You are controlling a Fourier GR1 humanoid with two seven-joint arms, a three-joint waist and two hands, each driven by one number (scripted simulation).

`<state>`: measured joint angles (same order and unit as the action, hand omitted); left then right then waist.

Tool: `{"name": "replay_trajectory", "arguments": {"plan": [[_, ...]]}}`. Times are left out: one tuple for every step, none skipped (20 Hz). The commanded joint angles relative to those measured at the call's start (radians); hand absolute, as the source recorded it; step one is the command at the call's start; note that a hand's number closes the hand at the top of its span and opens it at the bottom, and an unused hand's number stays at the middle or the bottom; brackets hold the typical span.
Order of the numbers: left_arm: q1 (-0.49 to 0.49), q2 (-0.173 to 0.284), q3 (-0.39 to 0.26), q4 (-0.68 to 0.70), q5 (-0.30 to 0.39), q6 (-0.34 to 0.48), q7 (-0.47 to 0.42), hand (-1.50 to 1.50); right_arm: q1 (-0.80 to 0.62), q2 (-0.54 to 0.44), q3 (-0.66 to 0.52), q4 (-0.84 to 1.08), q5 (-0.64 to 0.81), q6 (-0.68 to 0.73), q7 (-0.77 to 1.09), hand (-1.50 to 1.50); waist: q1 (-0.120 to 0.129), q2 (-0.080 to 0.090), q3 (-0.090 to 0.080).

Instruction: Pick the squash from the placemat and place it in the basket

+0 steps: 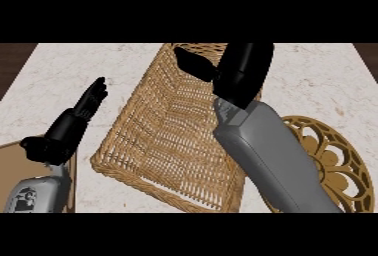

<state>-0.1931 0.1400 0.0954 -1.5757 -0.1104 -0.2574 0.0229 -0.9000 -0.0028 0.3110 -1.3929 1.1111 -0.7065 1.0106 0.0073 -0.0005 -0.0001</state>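
head view, right hand (238, 65): my right arm comes up from the bottom edge and the hand is parked over the far end of the basket (166, 145). I see the thumb sticking out to the left and the palm, but the fingers point away from the camera, so I can't tell if they're curled on anything or just hanging.

head view, squash: honestly can't see it anywhere. Either it's tucked under the right hand or somewhere the arm blocks. Not gonna guess which.

head view, placemat (339, 165): the round gold lacy thing, below and right of the right fingers, half covered by my forearm. The part I can see has no squash on it.

head view, basket: big wicker tray, tilted diagonal across the counter (317, 85). It sits right under the right fingers, and the weave I can see is bare.

head view, left hand (87, 107): resting at the left, fingers straight and relaxed, pointing up, holding nothing. The basket's left rim is near those fingertips, not touching.

head view, brown board (11, 170): peeks in at the lower left, below the left fingers, by the wrist.

handling guess: a squash should be stiff, smooth-skinned and a bit hefty, probably slippery-ish. I'd wrap it around the thickest part of the body, not the neck or stem, so it doesn't pivot out.

where I think we are: hand over the basket looks like the drop-off end, but that's a guess.
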Motion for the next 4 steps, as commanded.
{"name": "replay_trajectory", "arguments": {"plan": [[0.033, -0.021, -0.018, -0.012, -0.003, 0.004, -0.014, 0.00, 0.019, 0.003, -0.037, -0.105, 0.009, -0.076, 0.105, -1.50, -0.007, -0.004, 0.000], [0.012, 0.006, 0.012, 0.048, -0.017, 0.011, -0.051, 0.00, 0.012, 0.003, -0.062, -0.150, -0.025, -0.063, 0.138, -1.50, -0.015, -0.003, 0.000], [0.017, -0.017, -0.009, -0.015, -0.012, 0.020, -0.007, 0.00, 0.096, 0.003, -0.063, -0.194, -0.041, -0.060, 0.080, -1.50, -0.015, -0.004, 0.001], [0.017, 0.025, 0.020, -0.041, 0.017, -0.015, 0.025, 0.00, 0.071, 0.003, -0.103, -0.187, -0.081, -0.009, 0.074, -1.50, -0.008, -0.004, 0.001]]}}
